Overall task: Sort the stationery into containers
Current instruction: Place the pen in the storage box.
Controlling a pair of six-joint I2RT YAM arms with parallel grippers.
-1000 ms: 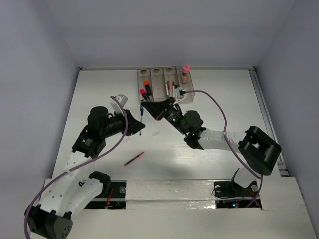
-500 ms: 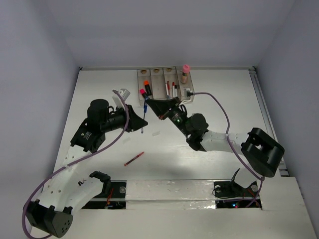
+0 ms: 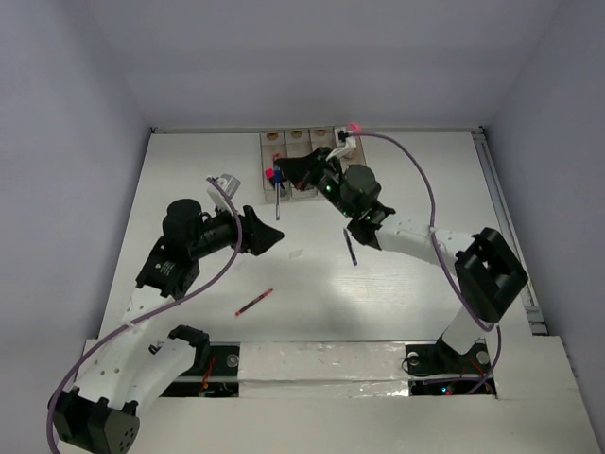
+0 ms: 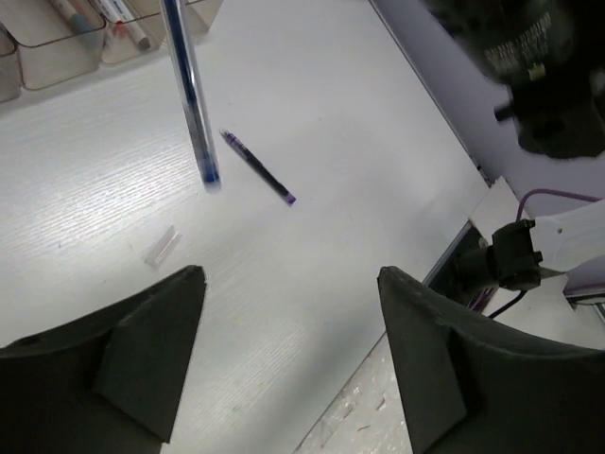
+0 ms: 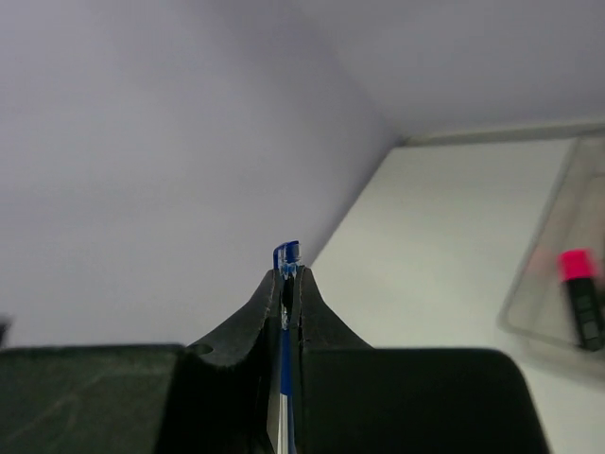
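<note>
Two arms are finishing a hand-over above the white surface; the left pincer, which was clamping the blue pen a second ago, is now standing wide and empty, while the right pincer is pinching that pen tight near its clip end. The blue pen is hanging nearly upright in the air, tip down, close to the near side of the row of containers at the far edge and not yet in any of them; the right arm is reaching across the row and hiding much of it. A pink-capped highlighter is lying in one container not far from the pen. The release is passing the placing of the pen to the right arm, which is looking better positioned to lower it into a container; the left pincer is, by this reading, being freed for what is still loose. Two more pens are waiting on the surface: a red pen near the left arm and a dark purple pen nearer the right arm, well apart from each other.
</note>
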